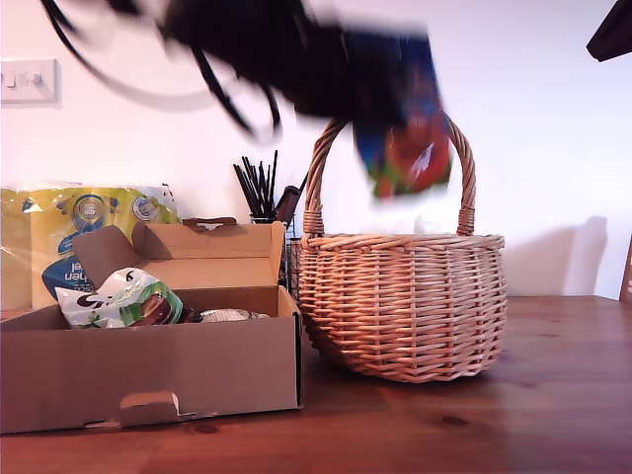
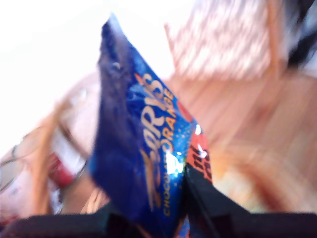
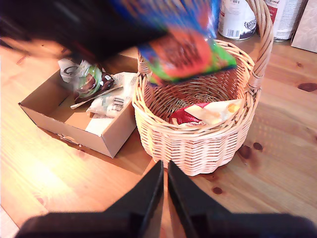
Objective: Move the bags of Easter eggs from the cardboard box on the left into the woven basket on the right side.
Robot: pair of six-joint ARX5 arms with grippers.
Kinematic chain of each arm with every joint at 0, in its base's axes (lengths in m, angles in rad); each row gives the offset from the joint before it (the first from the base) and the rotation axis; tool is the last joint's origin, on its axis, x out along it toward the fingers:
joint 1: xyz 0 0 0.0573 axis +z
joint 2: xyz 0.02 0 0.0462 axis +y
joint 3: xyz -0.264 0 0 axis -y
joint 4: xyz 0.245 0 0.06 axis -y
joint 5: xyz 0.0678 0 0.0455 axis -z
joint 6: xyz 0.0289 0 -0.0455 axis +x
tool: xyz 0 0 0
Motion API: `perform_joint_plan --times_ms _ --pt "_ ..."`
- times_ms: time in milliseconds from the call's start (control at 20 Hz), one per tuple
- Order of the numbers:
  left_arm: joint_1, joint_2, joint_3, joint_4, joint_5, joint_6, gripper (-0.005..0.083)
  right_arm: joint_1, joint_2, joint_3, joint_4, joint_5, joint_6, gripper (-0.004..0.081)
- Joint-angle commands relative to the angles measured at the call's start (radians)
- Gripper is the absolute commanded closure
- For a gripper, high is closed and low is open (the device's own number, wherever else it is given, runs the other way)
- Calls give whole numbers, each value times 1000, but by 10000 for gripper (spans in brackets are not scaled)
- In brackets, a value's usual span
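Observation:
My first gripper (image 1: 383, 97) is shut on the dark blue Terry's bag (image 1: 405, 133) (image 2: 143, 148), which hangs blurred just over the woven basket (image 1: 400, 306) under its handle. The second wrist view looks down on this. It shows the blue bag (image 3: 183, 49) over the basket (image 3: 193, 148) and a red-and-cream bag (image 3: 198, 114) lying inside. At the exterior view's left, the cardboard box (image 1: 148, 365) (image 3: 74, 126) stands open with a white-and-green bag (image 1: 123, 296) (image 3: 89, 79) in it. My second gripper (image 3: 165, 173) is shut and empty, high above the table in front of the basket.
A yellow-and-blue kitchen-towel pack (image 1: 59, 237) stands behind the box. A wire holder of black sticks (image 1: 262, 188) stands between box and basket. Tins (image 3: 237, 20) stand beyond the basket. A dark shape (image 1: 612, 30) shows at the exterior view's top right.

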Motion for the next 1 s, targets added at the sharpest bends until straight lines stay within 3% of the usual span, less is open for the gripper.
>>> perform_joint_plan --times_ms 0,200,650,850,950 --pt "-16 28 4 54 -37 72 797 5 0 -6 10 -7 -2 782" --pt "-37 96 5 61 -149 170 797 6 0 -6 10 -7 -2 782" --pt "-37 133 5 75 -222 181 780 6 0 -6 10 -8 -2 782" --pt "-35 133 5 69 -191 177 644 11 0 -6 9 -8 -1 782" --pt "-42 133 5 64 -150 153 462 18 0 -6 7 -8 -1 782"
